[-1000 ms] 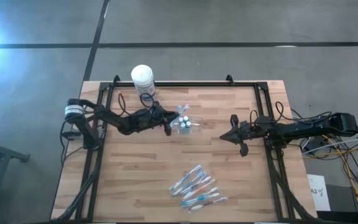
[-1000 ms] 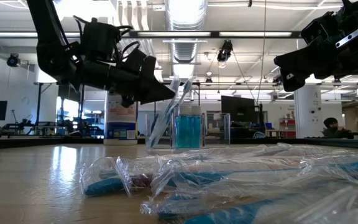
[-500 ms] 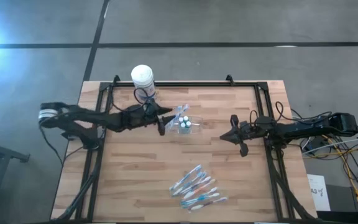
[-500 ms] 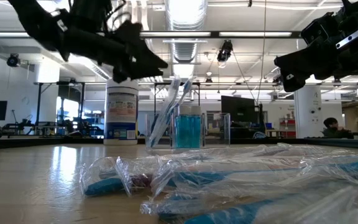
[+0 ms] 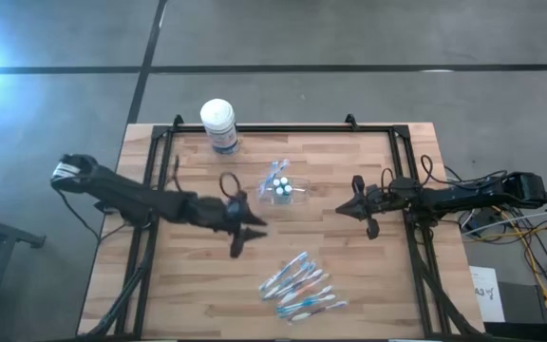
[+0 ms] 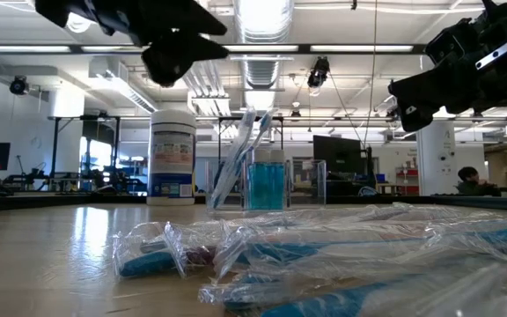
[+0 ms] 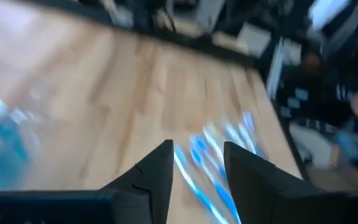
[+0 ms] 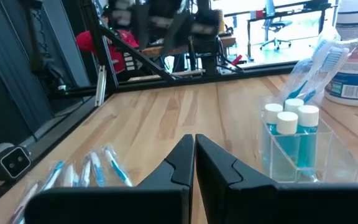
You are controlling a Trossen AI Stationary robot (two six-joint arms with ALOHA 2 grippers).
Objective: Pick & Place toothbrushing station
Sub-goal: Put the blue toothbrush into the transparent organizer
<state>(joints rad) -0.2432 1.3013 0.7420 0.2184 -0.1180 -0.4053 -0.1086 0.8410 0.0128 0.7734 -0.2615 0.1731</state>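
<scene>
The small clear cup [image 5: 281,189] stands on the table at mid-far and holds four white-capped tubes [image 8: 287,122]. One or two wrapped toothbrushes [image 8: 316,65] lean in it. Several wrapped blue-white toothbrushes [image 5: 300,285] lie in a pile near the front edge and also show in the low view [image 6: 324,255]. My left gripper [image 5: 238,242] hovers open above the table between the cup and the pile, and in the left wrist view [image 7: 197,168] the pile [image 7: 213,165] shows past its fingers. My right gripper [image 5: 359,214] is shut and empty, to the right of the cup.
A white-lidded canister with a blue label [image 5: 218,123] stands at the far edge, left of the cup. A black frame [image 5: 283,129] runs around the table top. Bare wood lies on the left half of the table and between the cup and the pile.
My left gripper has left the place beside the cup. It has risen and swung toward the table's near edge, toward the toothbrush pile. The cup and its contents stay where they were.
</scene>
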